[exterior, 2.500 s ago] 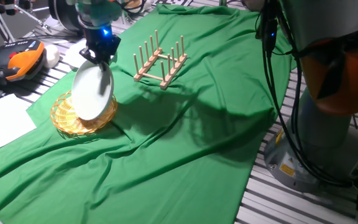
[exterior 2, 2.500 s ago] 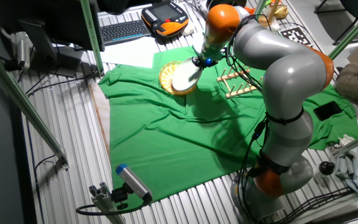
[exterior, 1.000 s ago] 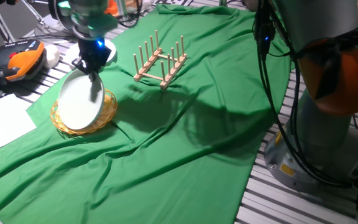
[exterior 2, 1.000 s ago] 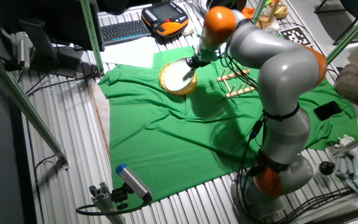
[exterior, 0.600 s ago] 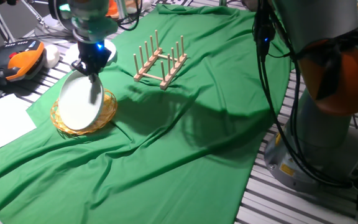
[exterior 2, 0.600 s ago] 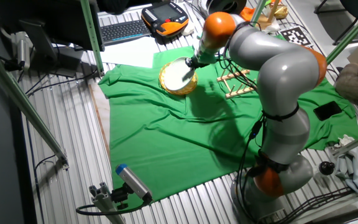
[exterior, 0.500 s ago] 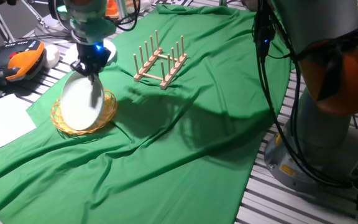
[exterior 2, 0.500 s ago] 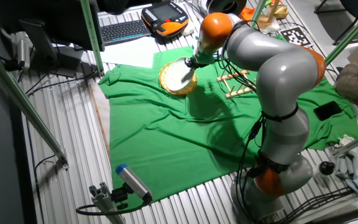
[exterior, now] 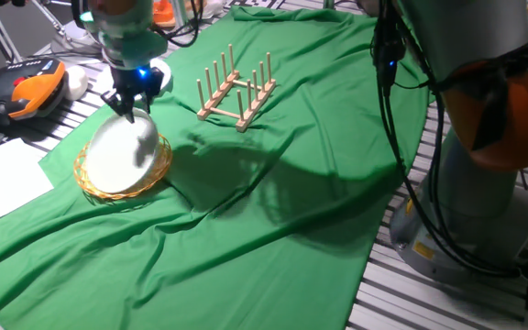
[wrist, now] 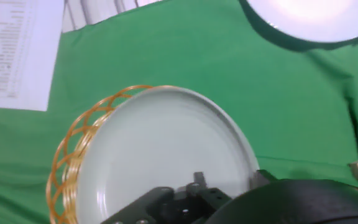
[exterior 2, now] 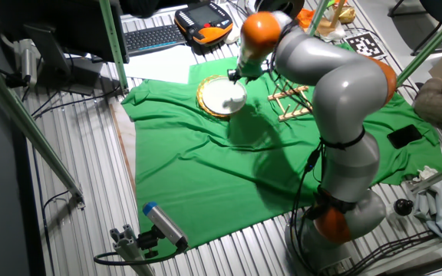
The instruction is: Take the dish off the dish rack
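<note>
**One plate down in the basket, and the rest is a clean getaway**

One white dish (exterior: 120,154) lies tilted in the round wicker basket (exterior: 88,181), on the green cloth (exterior: 273,211) that covers the surface. The wooden dish rack (exterior: 236,92) stands well apart from it, its pegs bare, so to my eye the lifting-off part is done and what remains is letting go and backing away.

From where I stand the gripper (exterior: 128,103) hangs just above the far rim of the dish, a blue light glowing on its body. Its fingers are partly spread: one fixed view shows them apart, though the hand view shows only the dark housing at the bottom edge, not the fingertips. It does not look to be pinching the dish, though I would not swear to that.

The hand view shows the dish sitting a little off-centre, more basket weave showing on one side than the other. That makes the rim the delicate spot. A good finish would be a straight rise along the fingers, with no sideways drift, so nothing catches the edge and tips the dish up further or drags the light basket across the loose, wrinkled cloth. If the fingers do touch the rim, they should part fully before any lift. The rack's pegs are near enough that swinging that way is best avoided.
</note>
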Robot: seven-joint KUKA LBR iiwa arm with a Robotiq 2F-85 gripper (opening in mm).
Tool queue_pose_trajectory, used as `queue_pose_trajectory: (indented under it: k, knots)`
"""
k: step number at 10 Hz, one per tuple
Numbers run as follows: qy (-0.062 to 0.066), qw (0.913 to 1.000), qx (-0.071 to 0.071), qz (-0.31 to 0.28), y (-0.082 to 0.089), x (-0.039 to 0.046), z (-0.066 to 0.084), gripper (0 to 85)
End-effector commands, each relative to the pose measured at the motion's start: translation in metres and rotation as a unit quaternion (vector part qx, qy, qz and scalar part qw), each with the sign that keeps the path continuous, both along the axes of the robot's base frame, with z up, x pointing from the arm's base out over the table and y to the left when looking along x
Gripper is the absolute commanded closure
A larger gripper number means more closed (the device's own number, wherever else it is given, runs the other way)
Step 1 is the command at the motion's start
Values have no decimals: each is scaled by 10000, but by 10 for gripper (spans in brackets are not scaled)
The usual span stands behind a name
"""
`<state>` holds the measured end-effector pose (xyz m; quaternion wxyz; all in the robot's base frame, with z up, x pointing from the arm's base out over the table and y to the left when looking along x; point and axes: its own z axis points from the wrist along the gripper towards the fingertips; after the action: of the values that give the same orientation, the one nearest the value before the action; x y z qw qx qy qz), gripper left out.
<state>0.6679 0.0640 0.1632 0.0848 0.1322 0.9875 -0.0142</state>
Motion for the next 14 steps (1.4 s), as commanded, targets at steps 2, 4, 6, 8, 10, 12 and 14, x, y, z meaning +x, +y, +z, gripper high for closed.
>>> queue_pose_trajectory:
  k: [2,4,6,8,10,12,14]
  knots:
    - [123,9996,-261,17,134,-76,108,0]
    - [515,9953,-652,505,292,-206,274,340]
    - [911,9860,-694,1213,219,-224,273,850]
    - [1009,9754,-846,1770,1,-246,229,850]
    - [1311,9604,-930,2274,-181,-296,293,850]
    - [1587,9526,-967,2407,-219,-387,400,850]
    - [1542,9565,-965,2280,-261,-448,460,850]
